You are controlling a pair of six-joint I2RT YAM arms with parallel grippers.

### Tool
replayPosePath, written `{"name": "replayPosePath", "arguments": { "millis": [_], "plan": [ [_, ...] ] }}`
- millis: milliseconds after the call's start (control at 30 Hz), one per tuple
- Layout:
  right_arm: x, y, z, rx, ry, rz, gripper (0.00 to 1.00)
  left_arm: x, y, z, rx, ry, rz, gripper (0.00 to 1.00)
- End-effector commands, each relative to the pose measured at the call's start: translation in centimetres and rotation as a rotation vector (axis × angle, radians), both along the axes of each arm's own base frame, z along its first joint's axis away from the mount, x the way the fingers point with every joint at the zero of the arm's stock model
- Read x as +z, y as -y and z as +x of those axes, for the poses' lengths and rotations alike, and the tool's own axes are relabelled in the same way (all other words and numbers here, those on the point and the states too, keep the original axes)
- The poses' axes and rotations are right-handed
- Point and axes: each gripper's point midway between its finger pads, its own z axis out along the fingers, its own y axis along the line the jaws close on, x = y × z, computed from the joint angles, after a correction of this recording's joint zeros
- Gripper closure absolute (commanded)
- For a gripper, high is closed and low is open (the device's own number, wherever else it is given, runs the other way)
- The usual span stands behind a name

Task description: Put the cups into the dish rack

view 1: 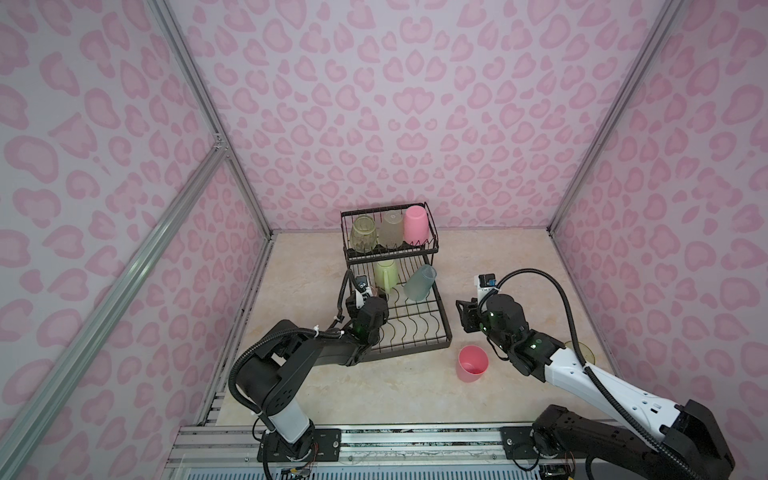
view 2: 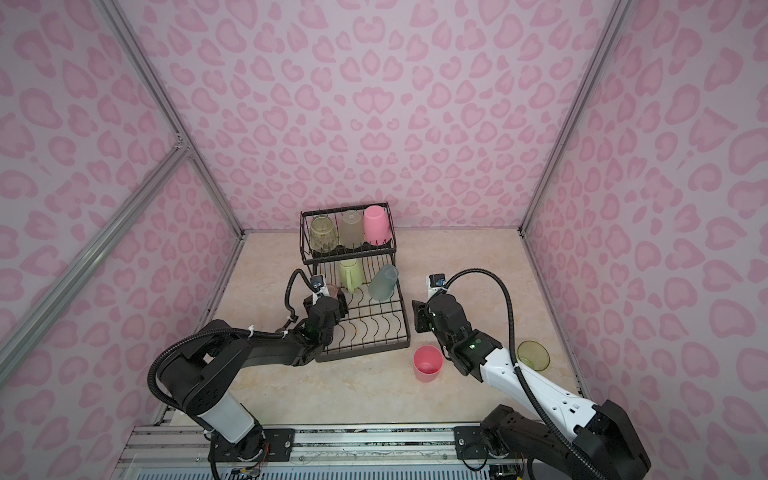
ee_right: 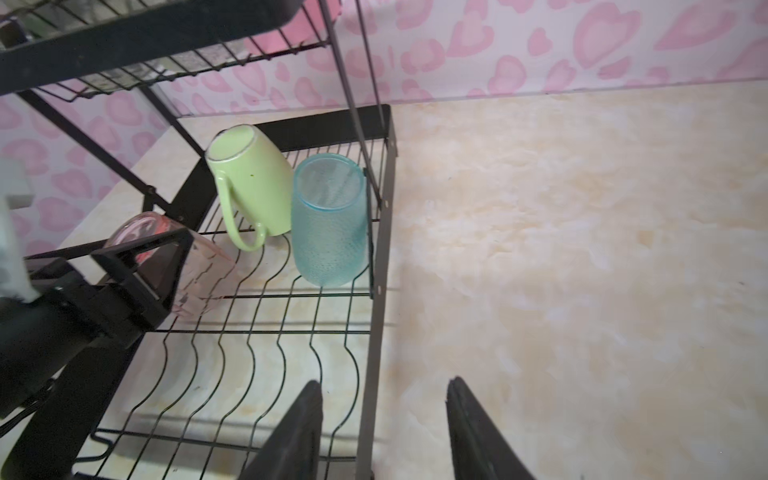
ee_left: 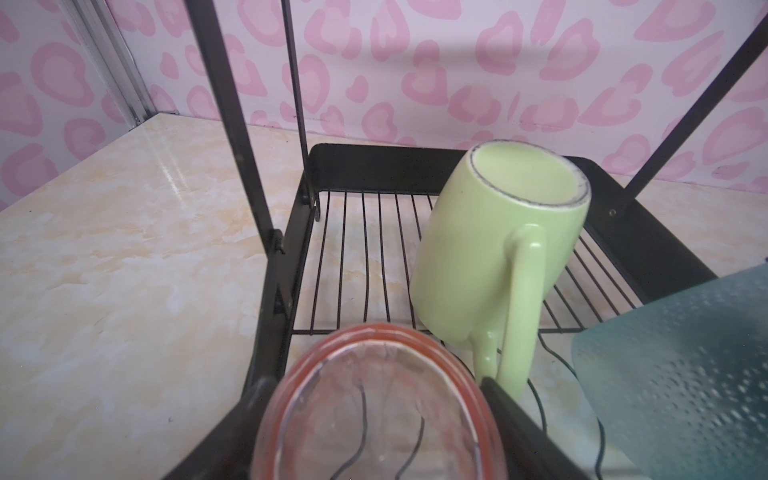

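Note:
The black wire dish rack [view 1: 411,348] stands mid-table. Its raised basket holds a yellow-green cup [view 1: 363,240], a frosted grey cup [view 1: 390,230] and a pink cup [view 1: 417,225], all upside down. On the lower tray lean a pale green mug [ee_left: 490,257] and a teal cup [ee_right: 328,224]. My left gripper [ee_left: 376,384] is opening around a translucent pink-orange cup [ee_left: 374,415], inverted at the tray's left side, its rim on the wires. My right gripper [ee_right: 385,382] hangs open and empty over the tray's right edge. A pink cup [view 1: 472,363] stands upright on the table.
A yellow-green cup [view 2: 533,355] stands upright near the right wall, partly behind my right arm. The tray's near half with wavy dividers [ee_right: 257,374] holds nothing. Marble tabletop [ee_right: 582,249] lies bare to the right of the rack.

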Motion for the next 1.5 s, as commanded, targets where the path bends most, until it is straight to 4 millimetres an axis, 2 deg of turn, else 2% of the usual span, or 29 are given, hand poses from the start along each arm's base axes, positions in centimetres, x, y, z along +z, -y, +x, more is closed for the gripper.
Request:
{"name": "replayPosePath", "arguments": {
  "millis": [0,200,467,633,733,867,1167,1467],
  "plan": [
    [-2.1,4.0,-0.9,-0.155,-0.121,-0.077,0.53,-0.6,0.0,-0.4,-0.008,-0.032,-0.007,0.17],
    [-2.0,7.0,-0.3,-0.273,-0.213,-0.057,0.54,0.0,0.1,-0.6,-0.012,-0.023,-0.021,0.05],
    [-1.9,11.3,0.2,-0.467,-0.348,-0.112,0.54,0.8,0.1,-0.8,-0.017,-0.013,-0.030,0.00],
    [-1.4,12.6,0.9,-0.515,-0.364,-0.118,0.50,1.5,0.2,-1.1,-0.032,-0.005,-0.045,0.02],
    [-1.3,13.2,1.0,-0.531,-0.371,-0.092,0.40,1.9,0.1,-1.2,-0.035,-0.001,-0.049,0.02],
    [-1.3,13.9,1.0,-0.546,-0.375,-0.059,0.38,2.3,0.1,-1.4,-0.039,0.006,-0.056,0.02],
    [-0.8,17.2,-0.5,-0.662,-0.392,-0.043,0.43,3.3,0.5,-1.7,-0.063,0.024,-0.068,0.02],
    [0.5,22.3,-3.9,-0.861,-0.404,-0.039,0.47,4.6,1.1,-2.3,-0.106,0.058,-0.084,0.01]
  ]
}}
